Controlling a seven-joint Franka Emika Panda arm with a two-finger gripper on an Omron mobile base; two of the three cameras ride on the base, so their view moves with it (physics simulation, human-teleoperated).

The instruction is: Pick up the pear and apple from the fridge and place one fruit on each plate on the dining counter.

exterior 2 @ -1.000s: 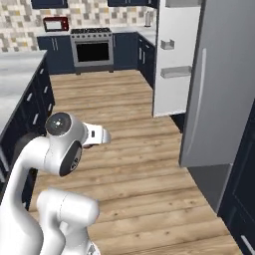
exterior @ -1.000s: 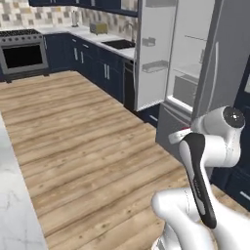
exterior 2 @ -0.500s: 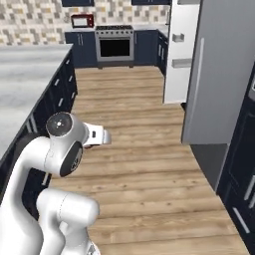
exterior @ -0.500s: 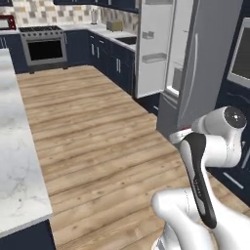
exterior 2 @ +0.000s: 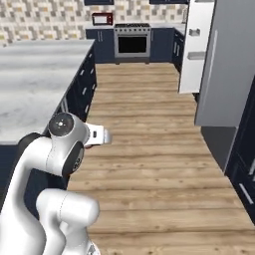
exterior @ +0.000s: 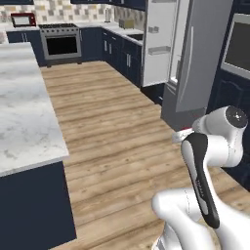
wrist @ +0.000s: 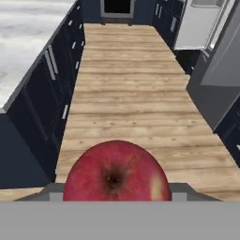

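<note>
- Left base view: white arm folded in the lower right of the frame, wrist tucked by the elbow; gripper [exterior: 181, 134] shows only as a small white tip with a bit of red, fingers not readable here.
- Left base view: dining counter [exterior: 24, 112], white grey-veined marble on a navy base, fills the left side; the part in frame is bare marble.
- Left base view: fridge [exterior: 195, 58] stands upper right, grey door swung open with white door bins showing; wood floor [exterior: 117, 132] runs between counter and fridge; stove [exterior: 61, 41] and red microwave [exterior: 22, 19] at the top left.
- Right base view: arm rises lower left, gripper [exterior 2: 102, 135] points right at mid-left of the frame over the floor; the tip is too small to tell jaw state from this side.
- Right base view: dining counter [exterior 2: 40, 79] on the left, fridge [exterior 2: 224, 64] on the right edge with its white door open toward the stove [exterior 2: 132, 42] at top centre.
- Hand view: apple [wrist: 116, 172], glossy deep red with a dark stem dimple and a pale patch, sits bottom centre right at the gripper, jaws clamped on it either side; fingertips mostly hidden behind the fruit.
- Hand view: beyond the apple, wood floor runs up the middle, navy counter base [wrist: 42, 93] on the left with marble top in the upper left corner, fridge [wrist: 215, 70] on the right.
</note>
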